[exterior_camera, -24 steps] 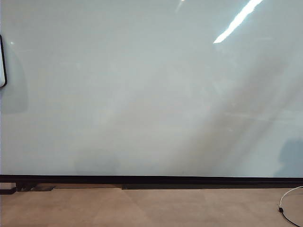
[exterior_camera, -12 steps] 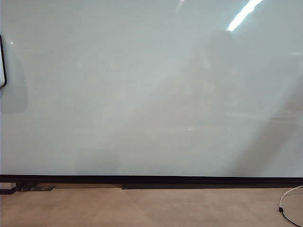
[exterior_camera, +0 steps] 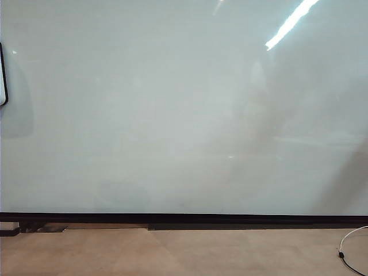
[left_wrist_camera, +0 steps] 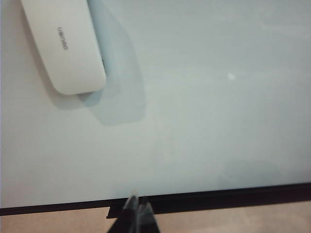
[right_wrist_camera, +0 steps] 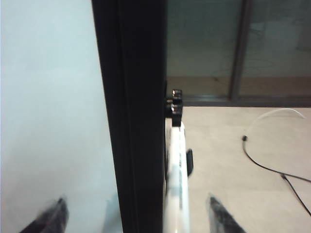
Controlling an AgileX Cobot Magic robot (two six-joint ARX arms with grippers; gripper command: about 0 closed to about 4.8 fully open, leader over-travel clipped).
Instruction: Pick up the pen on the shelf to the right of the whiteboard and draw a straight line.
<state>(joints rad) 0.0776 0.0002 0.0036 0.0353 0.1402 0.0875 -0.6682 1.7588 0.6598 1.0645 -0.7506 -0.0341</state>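
The whiteboard [exterior_camera: 172,115] is filling nearly all of the exterior view, glossy and pale, with a bright streak of light glaring near its upper right and faint dim shapes reflecting across its right half. I am seeing no marker stroke on it anywhere. A black strip [exterior_camera: 184,218] is running along its bottom edge, and below that the tan floor [exterior_camera: 172,253] is showing, with a white cable [exterior_camera: 351,238] curling in at the far right. Neither of my arms is appearing in that view.

At the board's left edge a white rounded case [left_wrist_camera: 65,46] with small grey lettering is sitting against the surface, casting a soft shadow beside it; only a sliver of it is peeking into the exterior view.

My left pincer [left_wrist_camera: 137,216] is hanging in front of the board's lower part, over the black strip, its two dark tips pressed together and holding nothing.

My right pincer [right_wrist_camera: 136,213] is reaching at the board's right side, where the black frame [right_wrist_camera: 136,111] is standing as a thick dark band. Its two fingertips [right_wrist_camera: 51,216] are spread wide, one showing over the pale board face and the other over the floor, and nothing is between them in a grip.

The pen [right_wrist_camera: 176,184], slim and white, is lying just beside the outer side of that black frame, running lengthwise between my spread right fingertips, untouched by either. A small black clip [right_wrist_camera: 174,104] is sitting at its far end; I cannot make out the shelf beneath it.
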